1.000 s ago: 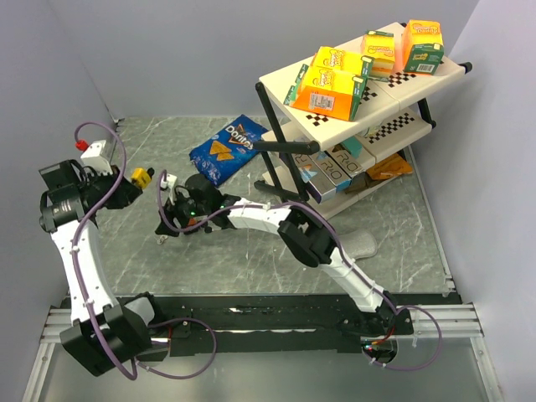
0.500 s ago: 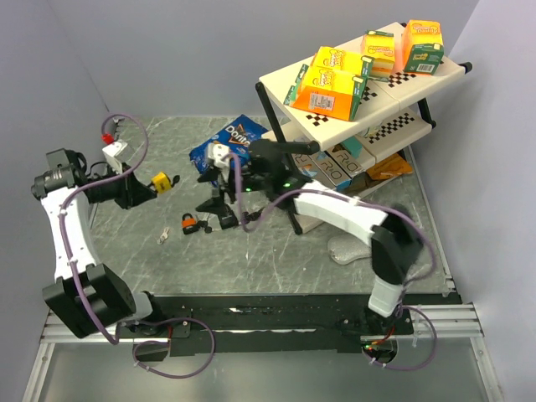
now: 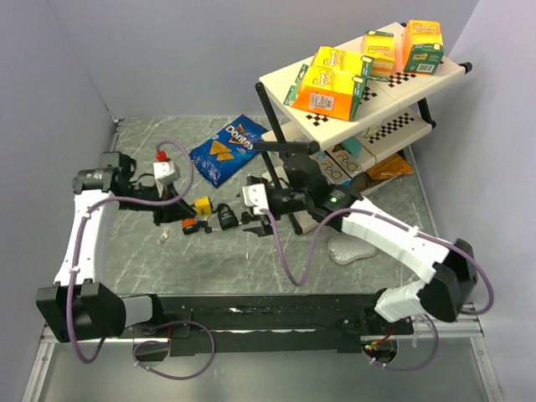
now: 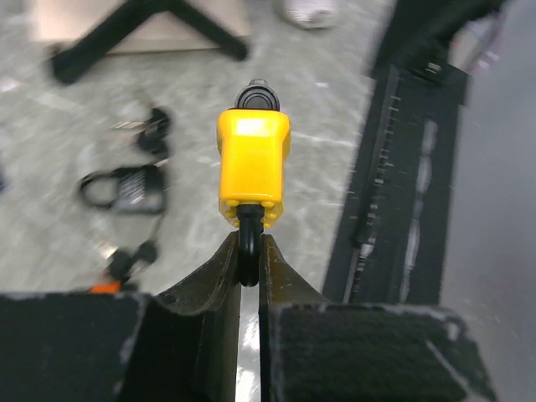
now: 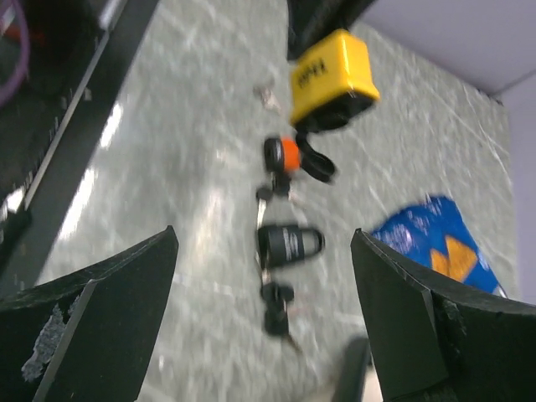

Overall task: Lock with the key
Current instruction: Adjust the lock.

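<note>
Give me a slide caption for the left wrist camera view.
Left gripper clamps a yellow padlock by its shackle over the table, a black padlock lying beyond.

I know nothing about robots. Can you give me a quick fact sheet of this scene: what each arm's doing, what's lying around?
Left gripper: shut on the shackle of the yellow padlock
Right gripper: open, empty, above the table
On the table: black padlock, orange padlock, keys
Also there: Doritos bag, shelf rack with snack boxes
</note>
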Available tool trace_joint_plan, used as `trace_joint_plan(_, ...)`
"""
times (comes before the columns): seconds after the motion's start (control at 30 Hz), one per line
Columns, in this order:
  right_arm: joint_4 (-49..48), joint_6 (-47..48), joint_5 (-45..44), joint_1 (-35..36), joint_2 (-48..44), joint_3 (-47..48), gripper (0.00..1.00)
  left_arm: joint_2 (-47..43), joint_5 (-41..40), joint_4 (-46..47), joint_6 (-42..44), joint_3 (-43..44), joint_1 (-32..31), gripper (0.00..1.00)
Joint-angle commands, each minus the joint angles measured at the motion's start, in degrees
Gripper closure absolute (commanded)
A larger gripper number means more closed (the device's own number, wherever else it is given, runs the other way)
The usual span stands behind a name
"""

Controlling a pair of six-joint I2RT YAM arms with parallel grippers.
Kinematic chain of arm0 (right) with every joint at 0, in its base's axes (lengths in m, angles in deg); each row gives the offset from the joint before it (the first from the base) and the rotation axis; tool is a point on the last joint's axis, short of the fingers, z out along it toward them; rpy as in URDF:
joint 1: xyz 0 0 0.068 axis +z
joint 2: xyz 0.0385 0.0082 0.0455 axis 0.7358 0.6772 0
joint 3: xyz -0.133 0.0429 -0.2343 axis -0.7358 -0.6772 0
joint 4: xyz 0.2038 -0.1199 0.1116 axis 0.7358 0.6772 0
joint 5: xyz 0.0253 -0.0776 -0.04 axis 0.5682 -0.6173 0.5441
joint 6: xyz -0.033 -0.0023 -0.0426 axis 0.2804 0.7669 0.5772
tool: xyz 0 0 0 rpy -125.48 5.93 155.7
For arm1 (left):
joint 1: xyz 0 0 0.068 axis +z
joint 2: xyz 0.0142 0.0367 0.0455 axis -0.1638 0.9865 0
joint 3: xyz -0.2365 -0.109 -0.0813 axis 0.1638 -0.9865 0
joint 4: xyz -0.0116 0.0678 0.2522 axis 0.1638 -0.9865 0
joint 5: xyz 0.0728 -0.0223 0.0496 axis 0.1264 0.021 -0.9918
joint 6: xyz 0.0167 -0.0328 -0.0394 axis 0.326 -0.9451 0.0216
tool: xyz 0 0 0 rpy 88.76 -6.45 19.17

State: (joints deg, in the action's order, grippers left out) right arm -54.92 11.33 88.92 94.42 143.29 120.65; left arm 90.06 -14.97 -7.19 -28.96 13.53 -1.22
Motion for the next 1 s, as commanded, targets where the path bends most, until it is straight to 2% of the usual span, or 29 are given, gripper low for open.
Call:
trace_joint_plan(0.0,3.4,10.0,-1.8,-1.6,-8.3,-3.9,0.08,-3.9,7.0,-2.4,1.7,-1.1,-7.3,0.99)
trace_joint_plan(0.13,3.9,15.0,-1.1,-3.0,-15.4,-9.5,0.09,-4.7,9.3,-2.3,0.9,-1.8,-12.9,0.99)
trace_joint_plan(0.27,5.8,16.5,1.2,-2.9,-18.2,-10.8,0.14,-4.0,10.2,-0.2,-1.6,-1.8,-19.1,0.99)
trace_joint_plan(0.47,7.7,12.3,5.7,-2.5,-17.7,-8.5,0.14,-3.5,11.0,5.8,-8.6,-1.6,-22.7,0.99)
trace_joint_plan(0.63,8.2,14.4,6.0,0.0,-17.9,-8.9,0.13,-4.7,10.6,12.4,-14.4,-3.1,-25.4,0.99)
trace_joint_plan(0.83,8.5,15.9,5.4,1.2,-17.3,-7.9,0.23,-6.6,9.1,18.7,-19.8,-5.5,-28.9,0.99)
trace_joint_plan(0.97,8.9,17.2,5.4,1.3,-17.8,-7.7,0.25,-6.7,8.3,22.2,-23.4,-6.2,-31.1,0.99)
